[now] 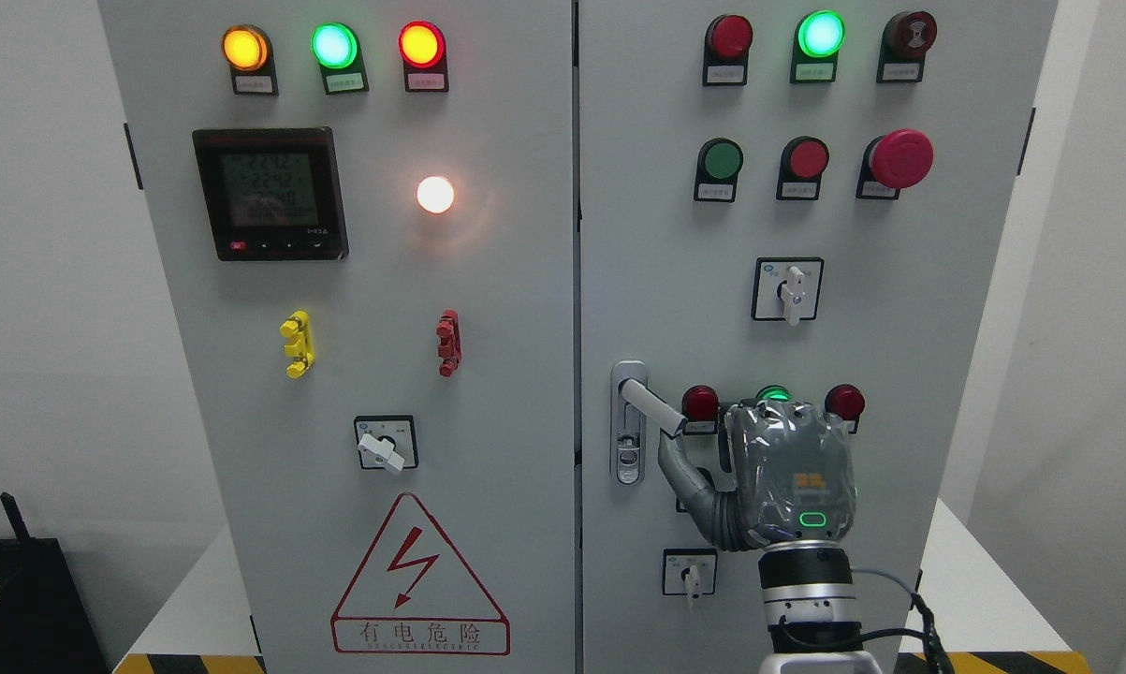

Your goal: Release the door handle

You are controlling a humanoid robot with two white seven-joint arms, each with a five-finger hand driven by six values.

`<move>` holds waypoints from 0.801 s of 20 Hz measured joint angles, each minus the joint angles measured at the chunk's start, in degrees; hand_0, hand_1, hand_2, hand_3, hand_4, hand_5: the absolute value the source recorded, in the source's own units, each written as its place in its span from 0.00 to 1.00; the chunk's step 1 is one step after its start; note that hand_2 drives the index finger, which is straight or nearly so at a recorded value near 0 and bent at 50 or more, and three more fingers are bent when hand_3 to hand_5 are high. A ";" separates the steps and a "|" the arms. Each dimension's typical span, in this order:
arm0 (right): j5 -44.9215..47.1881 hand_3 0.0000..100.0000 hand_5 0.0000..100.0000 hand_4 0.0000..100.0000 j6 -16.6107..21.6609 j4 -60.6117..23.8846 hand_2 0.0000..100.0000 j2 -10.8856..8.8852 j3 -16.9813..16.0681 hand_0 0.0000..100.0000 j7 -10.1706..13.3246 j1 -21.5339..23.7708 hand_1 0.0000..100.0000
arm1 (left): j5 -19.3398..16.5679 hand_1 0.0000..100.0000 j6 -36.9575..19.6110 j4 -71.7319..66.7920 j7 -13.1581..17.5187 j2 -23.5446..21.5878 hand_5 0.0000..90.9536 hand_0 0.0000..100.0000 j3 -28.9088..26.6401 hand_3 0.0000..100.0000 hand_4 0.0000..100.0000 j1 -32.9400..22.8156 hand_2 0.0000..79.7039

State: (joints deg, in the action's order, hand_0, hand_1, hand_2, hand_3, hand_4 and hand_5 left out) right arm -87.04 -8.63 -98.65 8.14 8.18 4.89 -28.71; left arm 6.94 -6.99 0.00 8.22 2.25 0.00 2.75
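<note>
The grey door handle (pixel 629 423) sits on the left edge of the right cabinet door (pixel 899 309), with its lever (pixel 651 407) swung out and pointing down to the right. My right hand (pixel 787 473) comes up from the bottom edge, its back toward the camera, just right of the lever. The thumb (pixel 682 473) is spread to the left, its tip right under the lever's end. The palm stands apart from the lever and nothing is grasped. The other fingers are hidden behind the back of the hand. My left arm does not show.
The left cabinet door (pixel 375 374) carries a meter (pixel 270 194), lamps, a rotary switch (pixel 386 444) and a warning triangle. Around my hand on the right door are small lamps (pixel 700 402), rotary switches (pixel 690 571) and a red mushroom button (pixel 900 157). The cabinet stands on a white base.
</note>
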 measured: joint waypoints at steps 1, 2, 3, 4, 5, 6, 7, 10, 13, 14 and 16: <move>0.02 1.00 0.96 0.95 0.00 0.00 0.91 0.00 -0.07 0.43 -0.02 -0.09 0.12 | 0.00 0.39 0.00 0.00 0.00 0.00 0.00 0.12 0.00 0.00 0.00 0.00 0.00; 0.04 1.00 0.96 0.95 0.00 -0.01 0.90 -0.01 -0.13 0.43 -0.03 -0.16 0.12 | 0.00 0.39 0.00 0.00 0.00 0.00 0.00 0.12 0.00 0.00 0.00 0.00 0.00; 0.05 1.00 0.96 0.95 0.00 -0.01 0.90 -0.01 -0.19 0.43 -0.04 -0.21 0.12 | 0.00 0.39 0.00 0.00 0.00 0.00 0.00 0.12 0.00 0.00 0.00 0.00 0.00; 0.06 1.00 0.96 0.95 0.00 -0.02 0.90 -0.01 -0.23 0.43 -0.04 -0.28 0.12 | 0.00 0.39 0.00 0.00 0.00 0.00 0.00 0.12 0.00 0.00 0.00 -0.01 0.00; 0.06 1.00 0.96 0.95 0.00 -0.02 0.90 -0.02 -0.30 0.43 -0.04 -0.33 0.12 | 0.00 0.39 0.00 0.00 0.00 0.00 0.00 0.12 0.00 0.00 0.00 -0.01 0.00; 0.07 1.00 0.96 0.95 0.00 -0.02 0.90 -0.02 -0.33 0.43 -0.04 -0.37 0.12 | 0.00 0.39 0.00 0.00 0.00 0.00 0.00 0.12 0.00 0.00 0.00 -0.01 0.00; 0.08 1.00 0.96 0.95 0.00 -0.02 0.90 -0.02 -0.37 0.43 -0.04 -0.39 0.12 | 0.00 0.39 0.00 0.00 0.00 0.00 0.00 0.12 0.00 0.00 0.00 -0.01 0.00; 0.09 1.00 0.96 0.95 0.09 -0.03 0.90 -0.02 -0.47 0.43 -0.06 -0.47 0.12 | 0.00 0.39 0.00 0.00 0.00 0.00 0.00 0.12 0.00 0.00 0.00 -0.01 0.00; 0.10 1.00 0.96 0.95 0.11 -0.03 0.90 -0.03 -0.55 0.43 -0.13 -0.61 0.12 | 0.00 0.39 0.00 0.00 0.00 0.00 0.00 0.12 0.00 0.00 0.00 -0.01 0.00; 0.10 1.00 0.96 0.95 0.12 -0.03 0.90 -0.03 -0.57 0.43 -0.13 -0.67 0.12 | 0.00 0.39 0.00 0.00 0.00 0.00 0.00 0.12 0.00 0.00 0.00 -0.01 0.00; 0.10 1.00 0.96 0.95 0.12 -0.03 0.90 -0.03 -0.62 0.43 -0.13 -0.79 0.12 | 0.00 0.39 0.00 0.00 0.00 0.00 0.00 0.12 0.00 0.00 0.00 -0.01 0.00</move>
State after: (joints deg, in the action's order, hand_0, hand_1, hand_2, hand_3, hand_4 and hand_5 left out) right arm -86.93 -8.51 -98.68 8.10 7.56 4.76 -29.50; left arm 6.94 -6.99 0.00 8.22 2.25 0.00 2.74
